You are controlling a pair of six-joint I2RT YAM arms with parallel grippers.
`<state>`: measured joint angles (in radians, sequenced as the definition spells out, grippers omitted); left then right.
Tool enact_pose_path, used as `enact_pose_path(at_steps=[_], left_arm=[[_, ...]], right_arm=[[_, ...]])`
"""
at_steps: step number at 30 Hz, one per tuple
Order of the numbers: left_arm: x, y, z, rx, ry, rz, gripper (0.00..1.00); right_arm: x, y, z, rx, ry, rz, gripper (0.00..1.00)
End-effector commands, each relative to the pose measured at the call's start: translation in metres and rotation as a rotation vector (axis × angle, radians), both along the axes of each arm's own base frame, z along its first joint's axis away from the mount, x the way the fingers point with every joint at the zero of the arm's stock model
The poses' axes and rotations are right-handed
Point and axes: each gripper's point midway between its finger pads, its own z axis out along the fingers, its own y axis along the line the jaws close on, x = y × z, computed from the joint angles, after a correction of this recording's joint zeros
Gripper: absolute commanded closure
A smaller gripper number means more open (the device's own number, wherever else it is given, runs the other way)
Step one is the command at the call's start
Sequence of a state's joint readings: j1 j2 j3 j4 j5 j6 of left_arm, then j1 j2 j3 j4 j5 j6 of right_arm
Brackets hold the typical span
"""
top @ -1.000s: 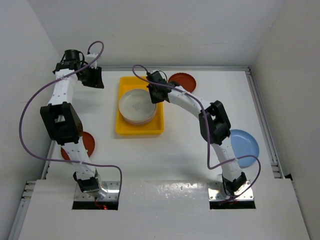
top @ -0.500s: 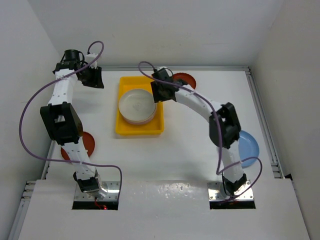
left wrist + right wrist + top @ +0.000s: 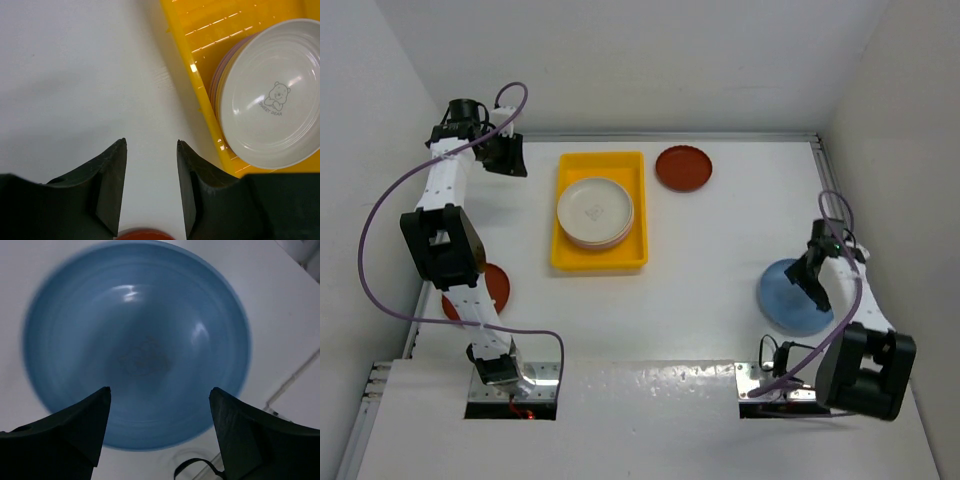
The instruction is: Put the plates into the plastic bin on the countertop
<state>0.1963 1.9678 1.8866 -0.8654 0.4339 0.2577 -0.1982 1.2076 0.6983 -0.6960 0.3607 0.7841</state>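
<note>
Lying in the plastic bin (image 3: pixel 565 258) is a stack of plates, with a cream plate (image 3: pixel 595 210) on top. The stack fills the middle of the bin. In the left wrist view this cream plate (image 3: pixel 272 100) shows a small bear drawing, and the edges of pinkish plates (image 3: pixel 216 85) appear under it, against the bin's yellow floor (image 3: pixel 200 60).

The bin stands on the white countertop (image 3: pixel 700 240). One dark red plate (image 3: pixel 683 167) lies just beside the far right corner of the bin, not touching it. A second dark red plate (image 3: pixel 498 288) lies to the near left of the bin, partly hidden by the left arm. The light blue plate (image 3: pixel 785 300) is well apart from the bin, to its right and nearer to the arm bases.

The left gripper (image 3: pixel 150 150) hangs to the left of the bin's far end. Its fingers are moderately apart and nothing is between them; the white surface and the edge of a dark red plate are seen in the gap.

The right gripper (image 3: pixel 159 392) is over the light blue plate (image 3: pixel 135 350), far from the bin. Its fingers (image 3: pixel 95 410) are spread wide and pinch nothing. I cannot tell if the tips touch the plate.
</note>
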Motion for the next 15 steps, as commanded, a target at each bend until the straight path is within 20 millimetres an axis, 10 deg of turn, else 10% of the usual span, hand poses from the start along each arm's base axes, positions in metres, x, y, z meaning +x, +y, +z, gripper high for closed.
enact_pose_path(at_steps=[1, 6, 15], left_arm=[[0.000, 0.006, 0.036, 0.033, -0.097, -0.004, 0.53], [0.000, 0.005, 0.029, 0.022, -0.080, -0.009, 0.53], [0.001, 0.002, 0.033, 0.004, -0.089, -0.014, 0.53]], right_arm=[[-0.028, -0.013, 0.000, 0.020, -0.038, -0.192, 0.21], [-0.065, -0.041, 0.001, -0.015, -0.023, -0.377, 0.21], [-0.081, -0.032, -0.041, 0.085, -0.024, -0.449, 0.30]])
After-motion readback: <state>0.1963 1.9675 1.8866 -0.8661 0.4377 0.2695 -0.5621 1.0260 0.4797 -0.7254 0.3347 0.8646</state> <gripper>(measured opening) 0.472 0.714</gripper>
